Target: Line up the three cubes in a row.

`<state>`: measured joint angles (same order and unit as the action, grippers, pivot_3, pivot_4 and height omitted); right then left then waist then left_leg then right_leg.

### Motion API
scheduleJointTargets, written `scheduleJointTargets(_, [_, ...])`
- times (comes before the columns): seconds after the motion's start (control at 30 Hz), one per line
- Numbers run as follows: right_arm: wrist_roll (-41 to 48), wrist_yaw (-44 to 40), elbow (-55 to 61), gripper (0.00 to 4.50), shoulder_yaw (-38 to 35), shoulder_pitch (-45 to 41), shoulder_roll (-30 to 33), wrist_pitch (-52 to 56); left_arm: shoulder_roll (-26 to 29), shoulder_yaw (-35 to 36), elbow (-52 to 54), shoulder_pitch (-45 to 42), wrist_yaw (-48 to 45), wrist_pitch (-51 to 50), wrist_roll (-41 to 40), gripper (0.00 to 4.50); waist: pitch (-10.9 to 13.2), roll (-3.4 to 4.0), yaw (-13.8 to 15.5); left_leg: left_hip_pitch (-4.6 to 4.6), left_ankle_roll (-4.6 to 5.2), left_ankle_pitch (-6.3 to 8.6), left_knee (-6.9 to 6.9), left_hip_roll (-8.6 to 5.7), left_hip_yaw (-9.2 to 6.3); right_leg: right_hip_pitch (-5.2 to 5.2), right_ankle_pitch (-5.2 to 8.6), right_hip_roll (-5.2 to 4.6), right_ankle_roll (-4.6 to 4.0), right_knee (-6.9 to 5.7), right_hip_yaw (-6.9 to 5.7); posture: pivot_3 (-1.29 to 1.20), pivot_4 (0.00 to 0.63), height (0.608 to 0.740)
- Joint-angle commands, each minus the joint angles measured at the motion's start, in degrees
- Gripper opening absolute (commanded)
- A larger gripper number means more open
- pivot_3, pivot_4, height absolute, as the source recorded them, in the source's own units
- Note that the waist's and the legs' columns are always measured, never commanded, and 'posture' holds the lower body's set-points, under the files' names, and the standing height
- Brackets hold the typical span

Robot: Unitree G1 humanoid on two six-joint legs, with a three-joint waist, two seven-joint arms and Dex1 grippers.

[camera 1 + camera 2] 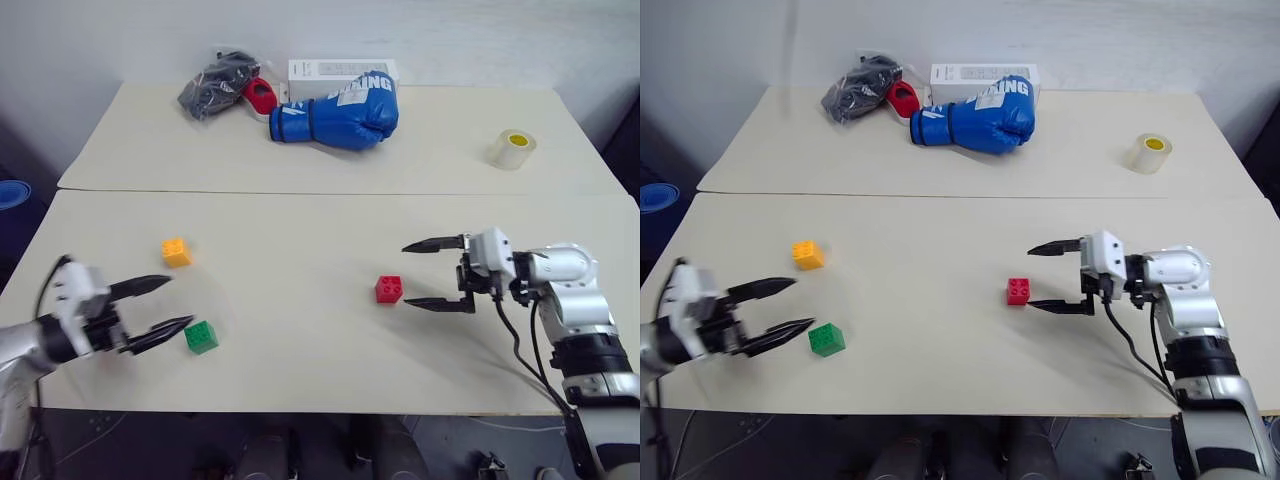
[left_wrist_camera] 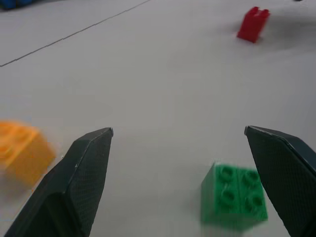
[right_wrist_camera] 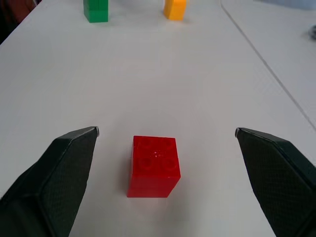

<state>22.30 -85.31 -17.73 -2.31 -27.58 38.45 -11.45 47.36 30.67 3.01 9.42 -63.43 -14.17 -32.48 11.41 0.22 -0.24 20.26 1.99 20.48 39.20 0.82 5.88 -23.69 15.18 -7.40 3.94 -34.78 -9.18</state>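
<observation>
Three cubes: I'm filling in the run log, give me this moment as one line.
red cube: on table, before open right hand | green cube: by open left hand | orange cube: apart | row: not formed

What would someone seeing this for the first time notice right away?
Probably the blue boxing glove at the table's far side, the biggest and brightest thing there. Next, the two open pincers on the near half: the right pincer just beside the red cube, not touching it, and the left pincer close to the green cube, with the orange cube a little farther back.
</observation>
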Motion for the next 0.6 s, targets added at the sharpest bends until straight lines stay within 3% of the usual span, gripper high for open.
scheduleJointTargets(0.03, [8.5,-1.3,5.9,4.46,-6.8,6.6,-0.5,-1.4,1.4,8.1,-6.3,5.1,-1.6,2.3,0.6,4.50,0.0,0.00,0.0,0.01,0.02,0.01,0.00,0.00,0.02,-0.01,0.00,0.00,0.00,0.01,0.01,0.00,0.150,0.740])
scheduleJointTargets(0.27, [11.2,-4.5,8.4,4.46,-9.0,18.5,0.1,-2.4,1.5,12.4,-13.8,13.3,-3.9,5.1,2.6,4.50,0.0,-0.01,0.2,-0.07,0.07,0.25,-0.01,0.00,0.01,0.01,0.01,-0.09,-0.02,0.18,0.05,0.00,0.150,0.740])
scheduleJointTargets(0.6, [12.1,-1.6,18.0,4.46,-6.7,22.4,-1.4,-2.3,0.1,0.6,3.0,6.3,-4.1,0.6,-0.5,4.50,0.0,0.00,0.5,-0.08,-0.24,0.42,-0.01,0.00,0.00,-0.02,0.02,-0.13,-0.05,0.15,0.11,0.00,0.150,0.740])
